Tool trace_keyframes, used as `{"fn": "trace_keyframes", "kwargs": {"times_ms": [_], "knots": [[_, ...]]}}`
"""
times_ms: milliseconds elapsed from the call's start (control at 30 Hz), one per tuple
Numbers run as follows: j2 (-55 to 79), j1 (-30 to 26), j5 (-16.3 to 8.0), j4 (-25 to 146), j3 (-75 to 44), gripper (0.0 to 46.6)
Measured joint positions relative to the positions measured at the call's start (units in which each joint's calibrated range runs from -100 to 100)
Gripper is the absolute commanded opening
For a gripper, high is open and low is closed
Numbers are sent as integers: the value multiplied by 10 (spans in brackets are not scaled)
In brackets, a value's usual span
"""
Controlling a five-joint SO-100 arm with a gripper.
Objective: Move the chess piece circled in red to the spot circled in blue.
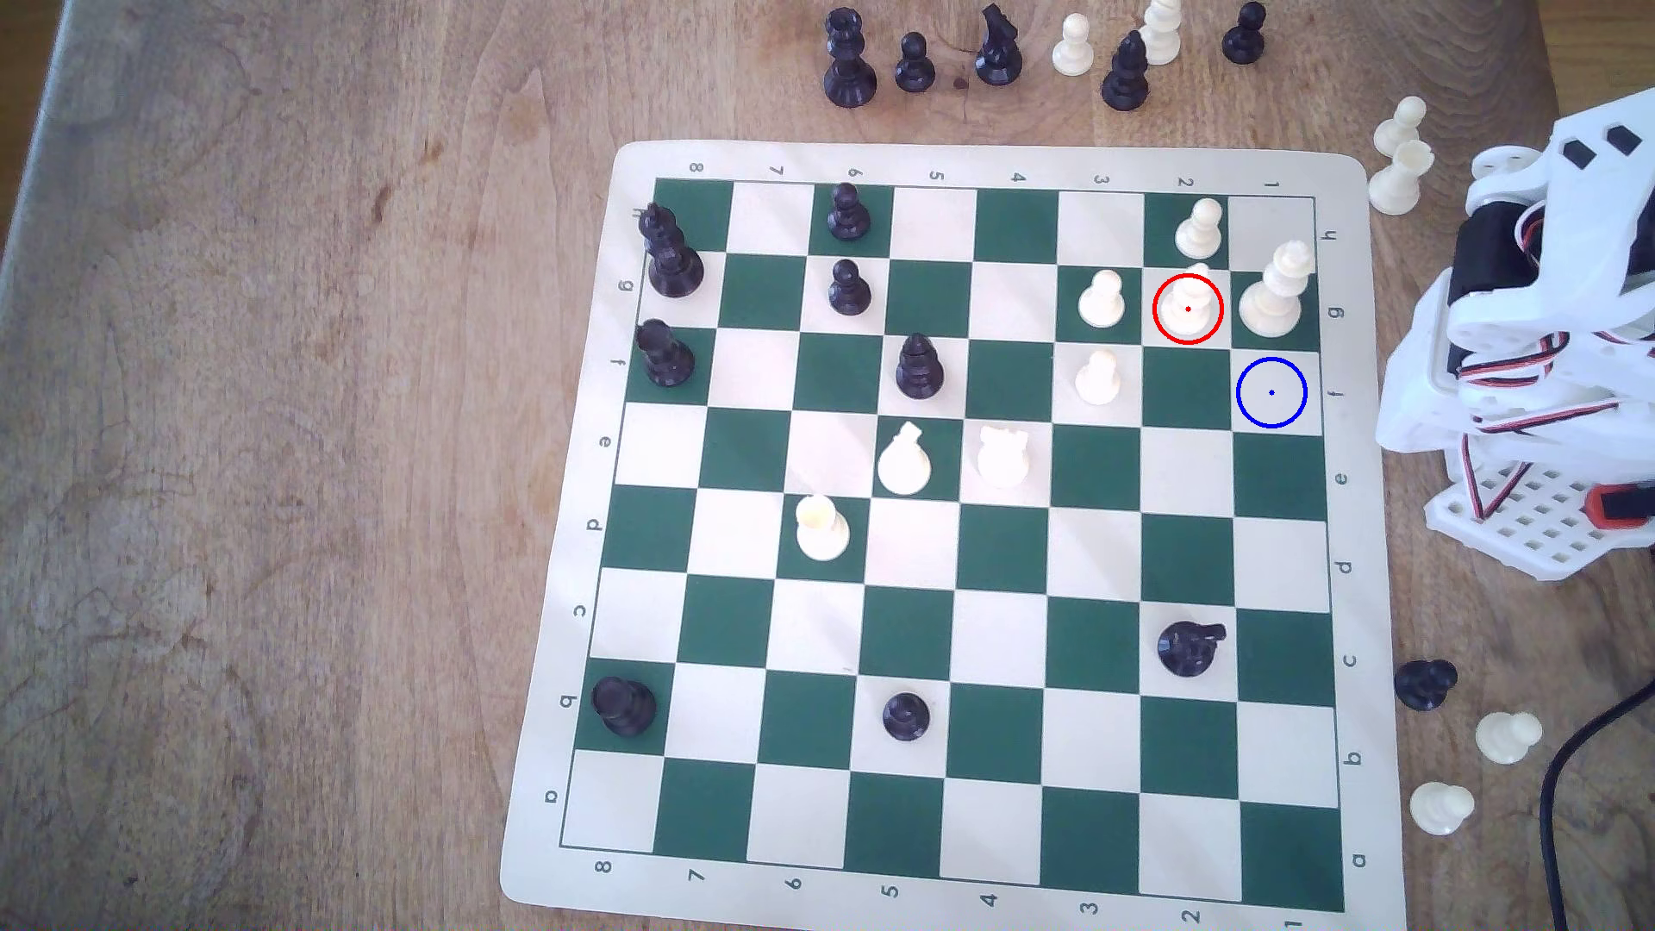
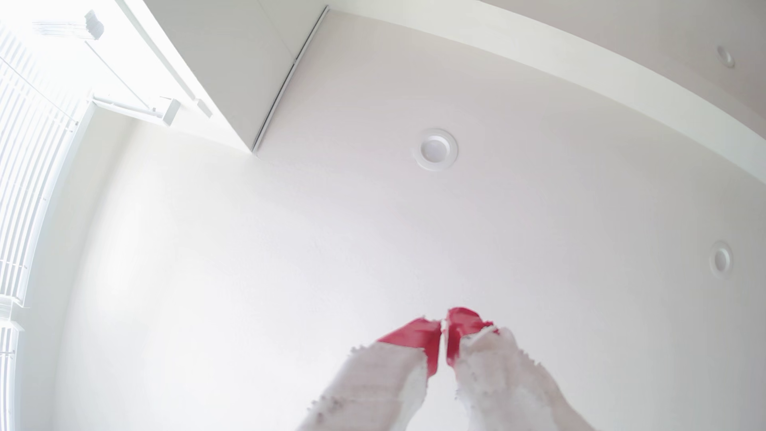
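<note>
Facing ceiling (image 2: 373, 215), hand (image 2: 444, 331) seemingly closed, wooden table (image 1: 269, 448)

We see the gripper (image 2: 444, 331) pointing up at a white ceiling (image 2: 290, 248), its two white fingers (image 2: 373, 385) tipped with red pads (image 2: 418, 335). The jaws stand nearly together, with a thin slit between the pads and nothing held there. Above them sits a round recessed light (image 2: 435, 148), another (image 2: 721, 259) off to one side. Bright window blinds (image 2: 25, 165) run along one edge.
</note>
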Motion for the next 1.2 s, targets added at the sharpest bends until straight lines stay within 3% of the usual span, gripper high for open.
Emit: {"fn": "trace_keyframes", "kwargs": {"times_ms": [233, 533, 833, 1200], "knots": [[0, 21, 1, 4, 0, 2], [0, 19, 1, 229, -19, 2], [-2, 68, 1, 556, -131, 2], [-4, 159, 0, 1108, -307, 2]]}}
